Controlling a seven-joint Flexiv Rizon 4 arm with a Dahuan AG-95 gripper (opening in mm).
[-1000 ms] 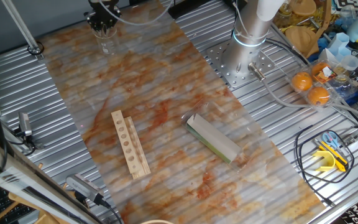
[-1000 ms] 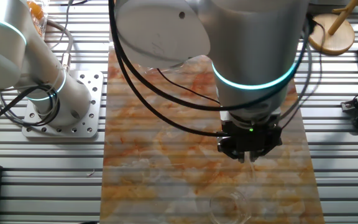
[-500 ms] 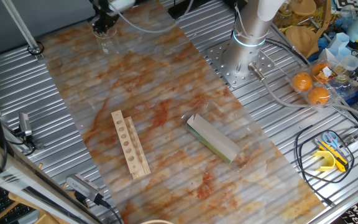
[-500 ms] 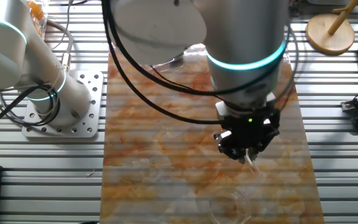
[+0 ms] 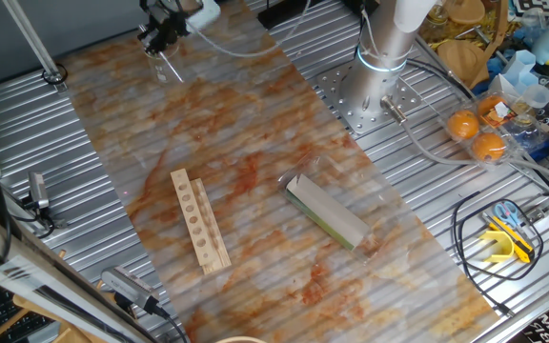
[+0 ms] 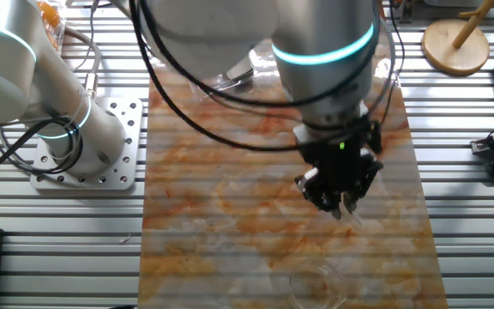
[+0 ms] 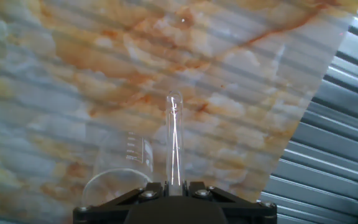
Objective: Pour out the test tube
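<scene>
A clear glass test tube (image 7: 174, 137) sticks out from between my fingers in the hand view, pointing away and tilted over the marbled mat. My gripper (image 7: 175, 184) is shut on its near end. A clear glass beaker (image 7: 124, 171) with printed marks stands just left of the tube, its rim below the tube's middle. From one fixed view my gripper (image 5: 163, 40) is at the mat's far left corner with the tube (image 5: 171, 67) slanting down from it. In the other fixed view my gripper (image 6: 340, 199) hangs tilted above the beaker (image 6: 319, 284).
A wooden tube rack (image 5: 199, 221) lies on the marbled mat (image 5: 255, 143), with a green and white box (image 5: 327, 211) to its right. The arm's base (image 5: 375, 81) stands on the ribbed metal table. Oranges and clutter (image 5: 489, 119) sit at the right edge.
The hand has rotated and tipped over the last second, so the test tube now slants instead of hanging straight down. The beaker, rack and box have not moved.
</scene>
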